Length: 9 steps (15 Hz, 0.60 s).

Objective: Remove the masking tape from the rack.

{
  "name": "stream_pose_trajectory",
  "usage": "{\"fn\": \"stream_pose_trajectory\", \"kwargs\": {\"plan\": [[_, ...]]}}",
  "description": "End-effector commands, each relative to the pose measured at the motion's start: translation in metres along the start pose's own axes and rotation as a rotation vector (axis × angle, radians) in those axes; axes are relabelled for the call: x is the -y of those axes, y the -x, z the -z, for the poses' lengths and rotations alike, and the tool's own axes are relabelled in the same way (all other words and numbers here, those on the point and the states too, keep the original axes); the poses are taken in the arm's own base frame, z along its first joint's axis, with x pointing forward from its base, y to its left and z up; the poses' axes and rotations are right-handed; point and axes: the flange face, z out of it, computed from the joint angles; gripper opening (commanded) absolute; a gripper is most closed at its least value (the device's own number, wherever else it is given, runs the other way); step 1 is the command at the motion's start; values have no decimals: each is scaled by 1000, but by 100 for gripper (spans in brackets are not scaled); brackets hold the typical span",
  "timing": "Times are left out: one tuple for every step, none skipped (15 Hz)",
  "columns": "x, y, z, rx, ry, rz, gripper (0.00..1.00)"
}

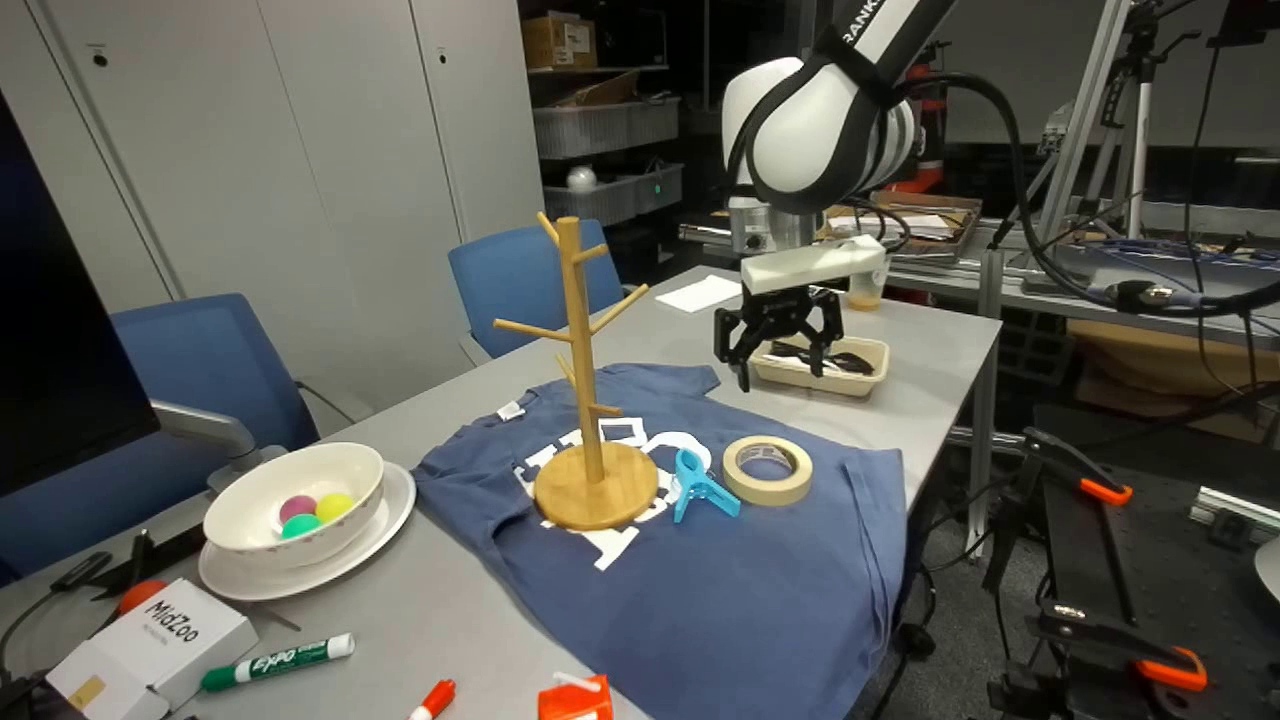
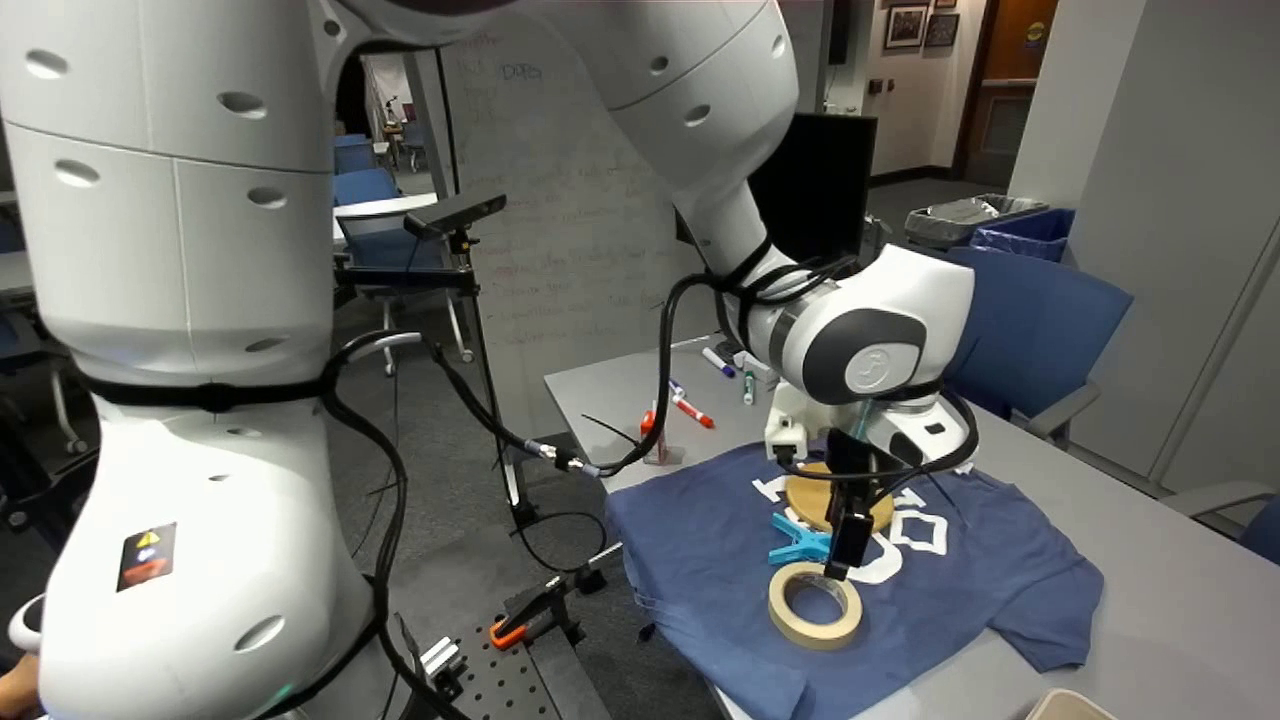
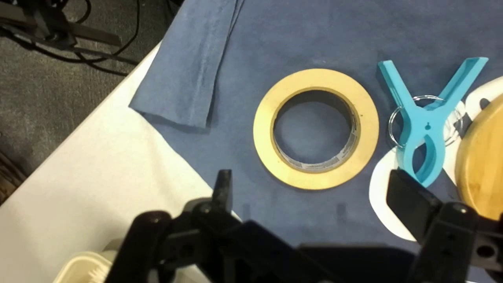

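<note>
The masking tape, a tan ring, lies flat on the blue shirt in both exterior views (image 1: 768,493) (image 2: 812,636) and in the wrist view (image 3: 314,181). The wooden rack (image 1: 583,350) stands upright beside it with bare pegs. Its round base also shows in an exterior view (image 2: 806,498), where the arm hides the pole, and at the right edge of the wrist view (image 3: 482,165). My gripper (image 1: 781,378) is open and empty, raised above the table close to the tape. It is seen side-on in an exterior view (image 2: 842,565); its spread fingers show in the wrist view (image 3: 310,177).
A light-blue clamp (image 1: 700,488) lies between tape and rack base on the blue shirt (image 1: 720,590). A beige tray (image 1: 870,380) with dark utensils stands near the gripper. A white bowl (image 1: 340,490) with coloured balls sits on a plate. Markers (image 1: 280,660) and a box lie nearby.
</note>
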Motion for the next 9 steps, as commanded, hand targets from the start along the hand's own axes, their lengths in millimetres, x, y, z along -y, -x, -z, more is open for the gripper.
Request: {"fn": "stream_pose_trajectory", "kwargs": {"plan": [[-4, 25, 43, -96, -4, 94, 100], [-4, 31, 54, -118, -10, 121, 100], [-4, 38, 66, -145, -17, 147, 100], [-5, 45, 77, -169, -25, 172, 100], [-6, 53, 89, -193, -33, 201, 100], [-8, 61, 99, -213, -43, 225, 100], [-8, 69, 110, -235, -54, 250, 100], [-9, 77, 120, -254, -66, 272, 100], [-9, 87, 130, -273, -80, 295, 100]]}}
